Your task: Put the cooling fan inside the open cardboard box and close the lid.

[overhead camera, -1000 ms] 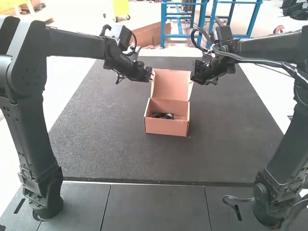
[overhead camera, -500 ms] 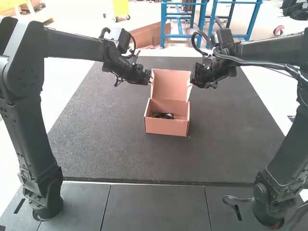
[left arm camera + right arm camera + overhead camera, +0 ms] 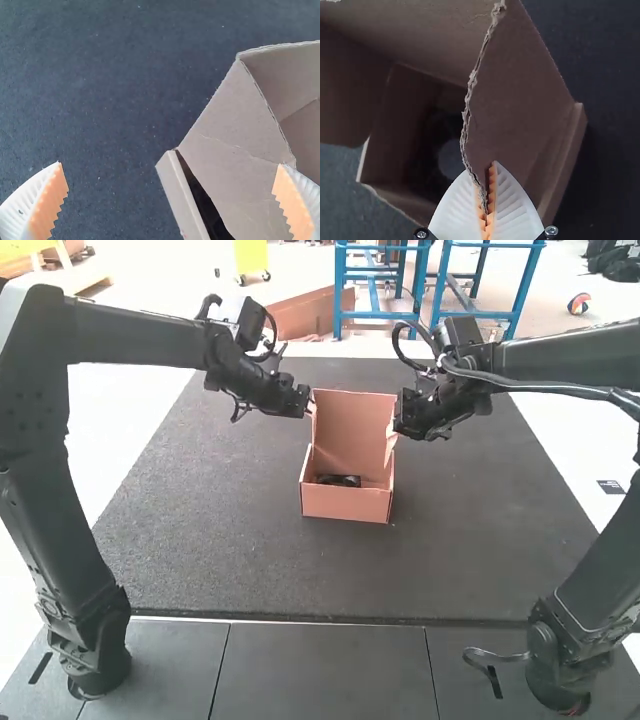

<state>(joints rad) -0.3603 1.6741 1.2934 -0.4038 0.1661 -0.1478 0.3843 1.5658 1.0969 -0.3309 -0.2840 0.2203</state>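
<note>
1. Since the lid (image 3: 350, 422) now leans further forward over the box (image 3: 345, 498) than it did a second ago, you may record the closing as under way but not finished. The lid stands steeply raised on its back hinge.
2. Only the right gripper has come down slightly with it. The left gripper (image 3: 298, 403) sits at the lid's upper left corner, the right gripper (image 3: 404, 422) at its right edge.
3. Left gripper: its fingers (image 3: 47, 200) are spread wide and hold nothing. The left flap (image 3: 235, 150) of the lid lies between them. One pad is close to the cardboard, but I cannot tell whether it touches.
4. Right gripper: its fingers are pinched together on the torn edge of the right flap (image 3: 520, 100). That is your only firm hold on the lid.
5. Contents: the fan (image 3: 338, 480) lies on the box floor as a dark round shape, and nothing else is visible inside. In my judgement the placing step is done.
6. The box stands upright in the middle of the mat (image 3: 200, 520) and has not shifted.
7. Risk: with one side gripped, watch that the lid does not twist. See that both flaps tuck inside the walls as it comes down.
</note>
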